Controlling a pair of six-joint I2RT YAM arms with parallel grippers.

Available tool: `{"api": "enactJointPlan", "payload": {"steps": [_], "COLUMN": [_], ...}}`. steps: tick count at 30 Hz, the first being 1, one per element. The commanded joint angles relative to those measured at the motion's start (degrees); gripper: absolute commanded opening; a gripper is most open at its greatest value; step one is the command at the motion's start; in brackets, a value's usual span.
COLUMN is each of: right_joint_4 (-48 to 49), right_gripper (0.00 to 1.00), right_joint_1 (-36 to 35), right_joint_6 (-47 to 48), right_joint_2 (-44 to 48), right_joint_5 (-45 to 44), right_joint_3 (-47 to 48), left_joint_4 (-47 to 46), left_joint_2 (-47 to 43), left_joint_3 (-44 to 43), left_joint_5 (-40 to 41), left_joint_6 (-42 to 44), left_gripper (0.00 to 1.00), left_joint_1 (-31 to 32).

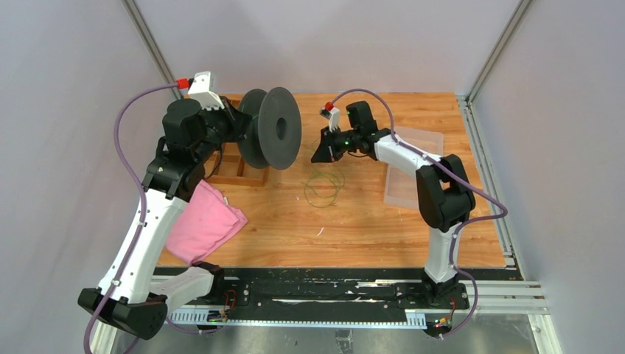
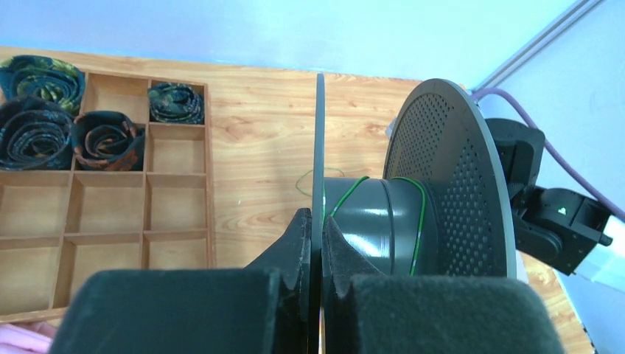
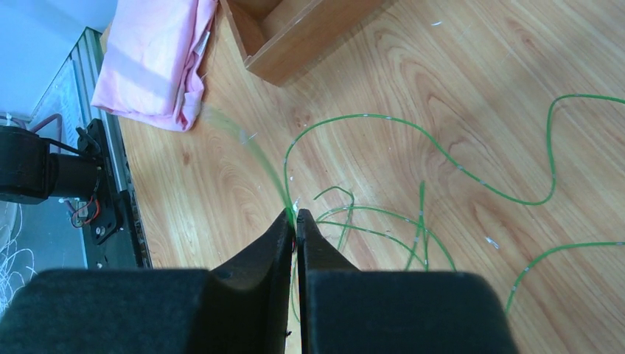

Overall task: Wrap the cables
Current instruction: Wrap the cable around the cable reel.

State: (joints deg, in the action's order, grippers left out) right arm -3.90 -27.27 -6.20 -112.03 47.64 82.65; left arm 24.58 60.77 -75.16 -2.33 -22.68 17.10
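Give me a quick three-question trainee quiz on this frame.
1. True or false: the right gripper is open and empty.
2. The left gripper is clamped on: A) a flange of the spool; B) the pink cloth; C) the wooden tray.
3. Fill in: the loose coil of green wire lies on the ____.
Key: 1 false, it is shut on the green wire; 2 A; 3 table.

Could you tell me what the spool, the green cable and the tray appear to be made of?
The spool looks like dark grey plastic: matte perforated flange, glossy core. The cable seems plastic-coated wire, thin, green, curling loosely. The tray is light wood with visible grain.
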Motion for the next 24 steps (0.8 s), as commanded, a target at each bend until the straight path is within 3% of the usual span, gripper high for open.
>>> {"api": "enactJointPlan", "payload": {"steps": [1,15,24], "right_joint_4": [2.25,5.1,5.33], "right_gripper": [0.05,0.03,0.01], "right_joint_1": [-1.54,-3.78,-6.1], "right_joint_6": [1.15,-0.47,-3.25], "right_joint_2": [2.88,4.2,6.28], "right_joint_5": [1.75,3.63,5.41], "right_joint_3": [-1.56,-4.91,-7.2], "left_joint_4": [-4.22,-4.02,-2.63], "left_joint_2": [-0.24,-0.11,1.44], "left_joint_3": [-3.6,-4.84,-4.68], "left_joint_5": [2.02,4.06,9.53], "left_joint_6": [-1.48,-4.1,-4.5], "left_gripper": [0.0,0.0,0.0], "left_joint_1": [-0.7,-2.45,-3.92]}}
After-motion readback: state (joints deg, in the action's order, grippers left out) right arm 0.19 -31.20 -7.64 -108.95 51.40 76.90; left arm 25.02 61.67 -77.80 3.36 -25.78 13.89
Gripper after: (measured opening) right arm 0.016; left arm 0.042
